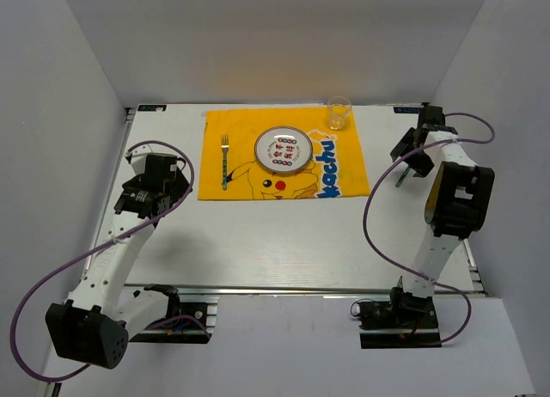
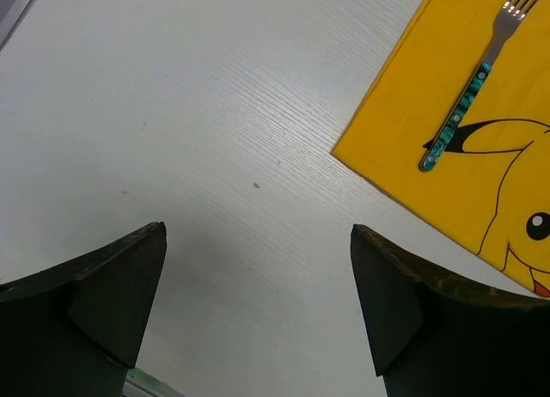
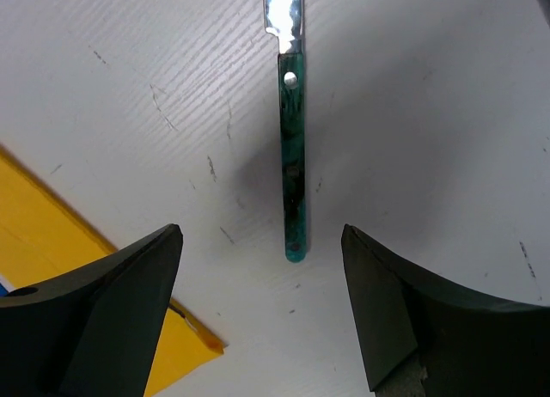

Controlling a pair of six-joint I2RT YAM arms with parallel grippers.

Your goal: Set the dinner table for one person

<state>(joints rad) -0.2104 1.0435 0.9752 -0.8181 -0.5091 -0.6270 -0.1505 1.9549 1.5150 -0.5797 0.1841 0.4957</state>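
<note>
On the white dinner table (image 1: pixel 284 242) lies a yellow Pikachu cloth (image 1: pixel 284 178). It carries a patterned plate (image 1: pixel 284 149), with a green-handled fork (image 1: pixel 224 161) to its left. A clear glass (image 1: pixel 339 113) stands at the cloth's far right corner. A knife (image 3: pixel 291 174) with a green handle lies on the bare table right of the cloth. My right gripper (image 3: pixel 260 234) hangs open just above the knife's handle end, touching nothing. My left gripper (image 2: pixel 258 228) is open and empty over bare table, left of the fork (image 2: pixel 464 105).
A corner of the cloth (image 3: pixel 129 328) lies just left of my right gripper. A metal rail (image 1: pixel 301 290) runs along the table's near edge. Grey walls close in the left, right and far sides. Purple cables loop from both arms.
</note>
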